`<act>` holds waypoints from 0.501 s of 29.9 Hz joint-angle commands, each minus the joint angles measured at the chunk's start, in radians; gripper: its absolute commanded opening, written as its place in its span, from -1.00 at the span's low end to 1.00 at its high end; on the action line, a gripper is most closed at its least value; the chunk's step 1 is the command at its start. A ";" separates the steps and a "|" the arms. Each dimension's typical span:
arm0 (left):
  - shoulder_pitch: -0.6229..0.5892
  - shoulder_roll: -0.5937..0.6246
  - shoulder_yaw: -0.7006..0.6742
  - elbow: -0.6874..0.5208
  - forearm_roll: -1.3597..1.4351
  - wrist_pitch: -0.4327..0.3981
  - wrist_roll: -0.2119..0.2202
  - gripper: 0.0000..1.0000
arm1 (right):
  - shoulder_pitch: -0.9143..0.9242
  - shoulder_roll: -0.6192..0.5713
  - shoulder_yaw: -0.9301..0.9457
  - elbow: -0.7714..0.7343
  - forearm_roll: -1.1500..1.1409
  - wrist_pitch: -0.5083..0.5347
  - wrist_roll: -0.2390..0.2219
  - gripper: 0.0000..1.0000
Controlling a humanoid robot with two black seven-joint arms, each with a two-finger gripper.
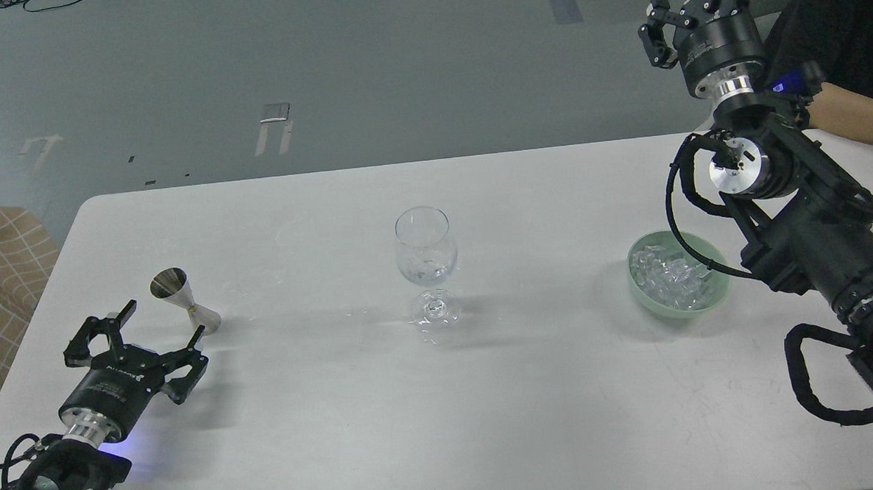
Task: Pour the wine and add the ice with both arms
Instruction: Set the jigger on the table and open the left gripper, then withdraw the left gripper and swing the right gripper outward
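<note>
Glass, thin and fragile, the wine glass [426,264] is standing mid-worktop [488,419]; its stem is probably the safest hold. Slippery ice [672,273] is filling the green bowl [715,299] near the right edge. Left fingers [126,313] are spreading wide beside the steel jigger [181,297]; right gripper [699,9] is hanging open, empty.

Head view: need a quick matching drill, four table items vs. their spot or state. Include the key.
Things:
1. jigger
2. wine glass
3. green bowl
4. left gripper

Descriptions:
A. holds the ice, on the right of the table
B. open, hovering low just short of the metal cup
C. stands upright at the table's middle
D. metal, double-coned, on the left side

Pairs: 1-D, 2-C, 3-A, 4-B
</note>
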 commanded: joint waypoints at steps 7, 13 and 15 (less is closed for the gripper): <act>0.034 0.061 -0.125 0.019 0.015 -0.094 0.027 0.96 | 0.000 -0.003 -0.001 0.001 -0.002 0.002 0.000 1.00; -0.058 0.255 -0.123 0.097 0.020 -0.094 -0.011 0.96 | 0.008 -0.036 -0.027 0.006 -0.016 0.002 -0.009 1.00; -0.125 0.323 -0.123 0.146 0.035 -0.094 -0.028 0.96 | 0.014 -0.057 -0.099 0.024 -0.016 0.002 -0.009 1.00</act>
